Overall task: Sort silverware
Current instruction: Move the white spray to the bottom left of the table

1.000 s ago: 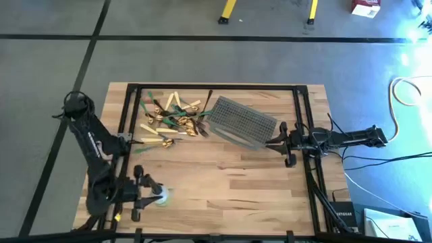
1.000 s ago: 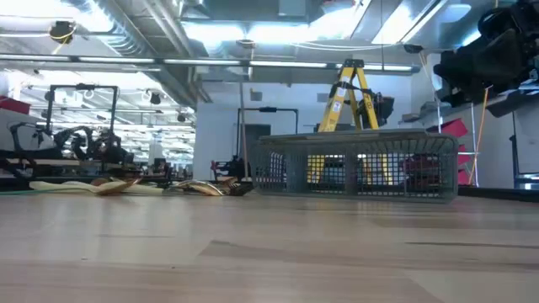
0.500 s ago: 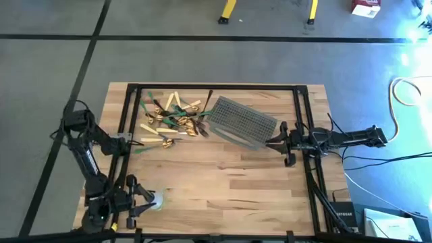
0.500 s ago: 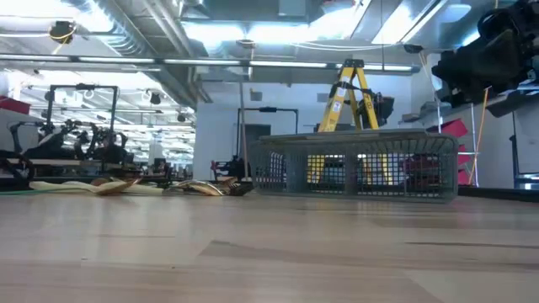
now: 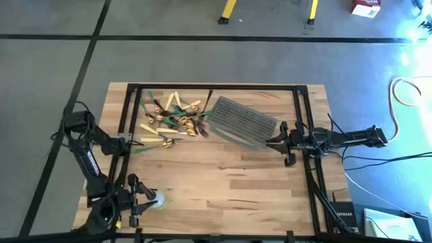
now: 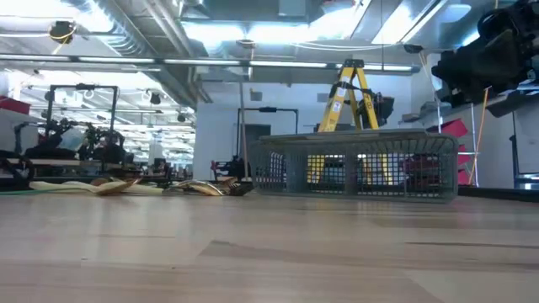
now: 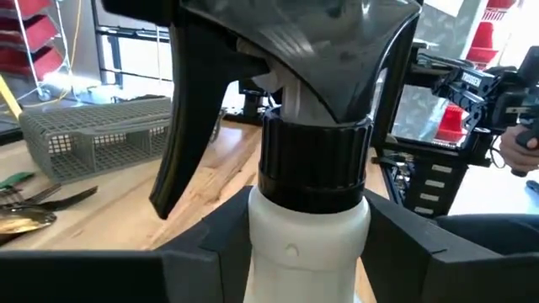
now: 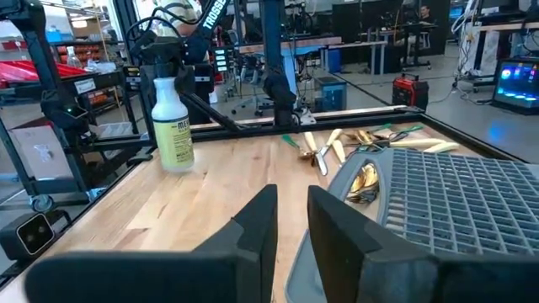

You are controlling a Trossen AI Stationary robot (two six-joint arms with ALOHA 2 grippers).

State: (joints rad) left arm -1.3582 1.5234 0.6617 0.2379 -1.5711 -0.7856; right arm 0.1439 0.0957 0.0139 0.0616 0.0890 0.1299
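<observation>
The wooden surface (image 5: 229, 182) is mostly bare along its near half, so I have room to work. The grey mesh basket (image 5: 239, 123) sits skewed toward the far right. From the right wrist view I cannot tell whether its open side faces up, and I would settle that before dropping anything in.

The left arm (image 5: 88, 155) is folded down at the near-left corner, and the left jaws are clamped on the neck of a white spray bottle (image 5: 157, 200), one finger pressed to each side below the black trigger head. The bottle is no part of the sort, so I judge this step to be parking it clear. To do that well I would stand it flat on the surface right at that corner, part the jaws fully, and lift straight up so that neither finger catches the trigger and tips it.

The right jaws hover at the right edge, just beside the basket's right end. They are a narrow gap apart and hold nothing. I would leave them there to steady the basket if it slides.

The silverware (image 5: 172, 118) lies in a tangled heap near the far-left corner, just beside the basket's left end, with tan, gold, green and dark pieces crossing one another. I would start with the outliers at the heap's near side, such as a green-handled piece (image 5: 143, 146), which should come away without dragging its neighbours.
</observation>
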